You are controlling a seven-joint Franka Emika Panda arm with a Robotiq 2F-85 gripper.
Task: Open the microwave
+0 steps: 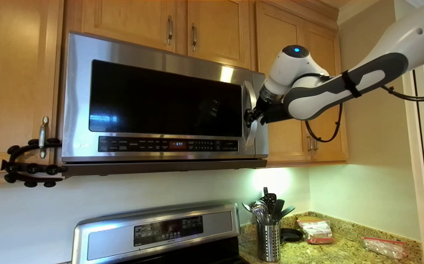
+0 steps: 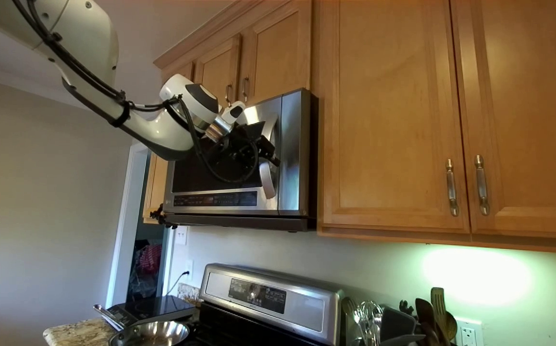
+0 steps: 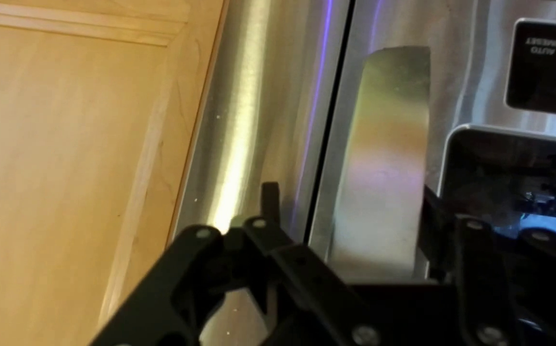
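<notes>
The microwave [image 1: 160, 99] is a wide stainless steel box under the cabinets, with a dark glass window and a bottom button strip. It also shows in an exterior view [image 2: 290, 158] and the wrist view [image 3: 239, 144]. Its door is shut. Its silver handle [image 1: 250, 93] stands upright at the door's right edge. My gripper [image 1: 251, 118] is at the handle's middle in both exterior views [image 2: 269, 153]. In the wrist view my gripper [image 3: 350, 202] is open around the handle [image 3: 381, 168]. One finger is close to the handle's window side; the other stands clear of its outer side.
Wooden cabinets [image 1: 219, 29] adjoin the microwave above and beside it. A stainless stove [image 1: 113, 238] stands below. A utensil holder [image 1: 269, 242] is right of the stove. A black flexible tripod [image 1: 32, 168] is at the microwave's left. A pan [image 2: 155, 332] lies at the stove's left.
</notes>
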